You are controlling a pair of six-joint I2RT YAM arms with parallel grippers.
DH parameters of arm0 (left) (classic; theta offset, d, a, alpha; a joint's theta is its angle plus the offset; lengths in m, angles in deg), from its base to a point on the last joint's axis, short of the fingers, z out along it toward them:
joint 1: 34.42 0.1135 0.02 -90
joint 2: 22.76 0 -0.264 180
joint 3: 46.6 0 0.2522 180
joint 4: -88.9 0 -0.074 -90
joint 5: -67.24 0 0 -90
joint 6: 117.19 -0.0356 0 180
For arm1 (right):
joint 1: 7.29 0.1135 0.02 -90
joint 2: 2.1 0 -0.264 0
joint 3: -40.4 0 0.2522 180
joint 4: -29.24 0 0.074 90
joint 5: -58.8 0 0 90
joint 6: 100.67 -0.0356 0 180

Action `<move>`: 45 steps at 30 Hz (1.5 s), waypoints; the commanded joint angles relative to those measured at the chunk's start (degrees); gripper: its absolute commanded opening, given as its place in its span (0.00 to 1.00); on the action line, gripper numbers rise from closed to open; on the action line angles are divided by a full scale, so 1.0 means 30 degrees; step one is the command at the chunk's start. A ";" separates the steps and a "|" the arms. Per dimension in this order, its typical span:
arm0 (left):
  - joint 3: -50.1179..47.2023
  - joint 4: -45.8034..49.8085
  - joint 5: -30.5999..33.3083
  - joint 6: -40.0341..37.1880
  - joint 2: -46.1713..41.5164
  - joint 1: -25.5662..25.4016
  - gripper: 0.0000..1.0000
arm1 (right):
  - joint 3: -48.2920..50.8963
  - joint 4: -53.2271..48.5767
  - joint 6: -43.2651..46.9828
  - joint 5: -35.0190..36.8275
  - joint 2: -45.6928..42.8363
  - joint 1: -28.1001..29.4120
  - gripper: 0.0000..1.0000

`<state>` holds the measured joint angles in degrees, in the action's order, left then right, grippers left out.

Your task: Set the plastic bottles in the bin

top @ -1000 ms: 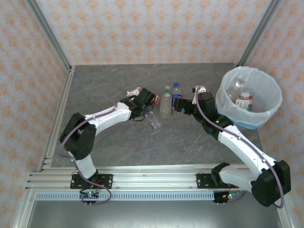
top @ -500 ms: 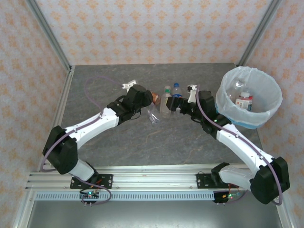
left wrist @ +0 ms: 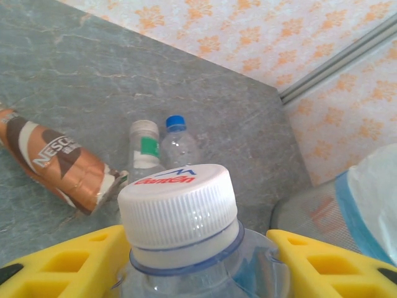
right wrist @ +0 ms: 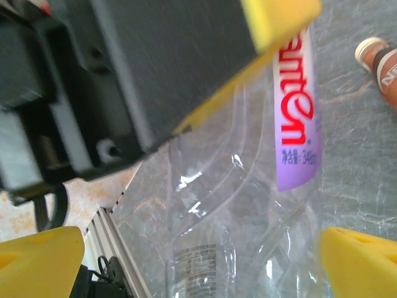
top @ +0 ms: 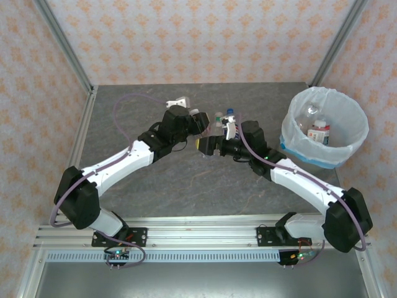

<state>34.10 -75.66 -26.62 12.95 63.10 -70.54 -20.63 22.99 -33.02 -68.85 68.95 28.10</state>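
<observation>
My left gripper (left wrist: 195, 239) is shut on a clear plastic bottle (left wrist: 178, 208) with a white cap, its yellow fingers (left wrist: 68, 261) pressing both sides below the neck. In the top view the left gripper (top: 200, 124) meets my right gripper (top: 209, 146) at mid-table. My right gripper (right wrist: 198, 257) is open, its yellow pads (right wrist: 40, 257) wide on either side of that same bottle (right wrist: 248, 186), which bears a purple label. Two more bottles (top: 218, 117) lie on their sides just behind. The bin (top: 291, 135), white-lined, stands at the right with bottles (top: 319, 131) inside.
A brown coffee-drink bottle (left wrist: 56, 164) lies on its side left of the two lying bottles, one white-capped (left wrist: 144, 144) and one blue-capped (left wrist: 178, 141). The bin's bag (left wrist: 372, 198) shows at the right edge. Patterned walls and metal posts enclose the table.
My left arm has carried its bottle back and to the right. The right gripper has swung left from near the lying bottles, and its fingers now straddle the held bottle.
</observation>
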 commanded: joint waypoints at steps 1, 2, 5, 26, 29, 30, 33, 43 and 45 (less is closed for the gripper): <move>0.0641 -0.0991 -0.0531 -0.0887 -0.0678 -0.0124 0.45 | -0.0638 -0.0210 0.0664 -0.0571 0.0194 0.0103 0.98; 0.0597 -0.1102 -0.0558 -0.0997 -0.0796 -0.0119 0.45 | -0.0579 -0.0189 0.0625 -0.0575 0.0222 0.0095 0.98; 0.0521 -0.1370 -0.0785 -0.1189 -0.0965 -0.0119 0.45 | -0.0581 0.0267 0.0328 -0.1084 0.0475 0.0125 0.96; 0.0382 -0.1466 -0.1410 -0.1017 -0.1199 -0.0092 0.50 | -0.1241 0.1011 -0.0279 -0.0782 0.1803 0.0570 0.60; 0.0982 -0.0463 -0.1597 -0.0615 -0.1043 0.0041 0.55 | -0.0789 0.1210 -0.0200 0.0089 0.1521 0.0564 0.54; 0.1089 -0.0321 -0.1842 -0.0509 -0.0997 0.0086 0.56 | -0.0663 0.1225 -0.0077 0.0313 0.1437 0.0568 0.51; 0.1096 -0.0381 -0.2105 -0.0119 -0.0976 0.0142 0.60 | -0.0484 0.1134 0.0207 0.0860 0.1283 0.0564 0.49; 0.1213 -0.0231 -0.3394 0.0168 -0.1221 0.0407 0.93 | 0.0067 0.1422 0.0469 0.1944 0.1078 0.0568 0.37; 0.1170 -0.0353 -0.3584 0.0268 -0.1322 0.0480 0.96 | 0.0074 0.1419 0.0485 0.2004 0.1107 0.0569 0.36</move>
<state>36.11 -76.71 -35.47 13.26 61.42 -69.87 -21.02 24.58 -32.89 -64.48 73.62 29.85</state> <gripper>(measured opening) 0.952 0.471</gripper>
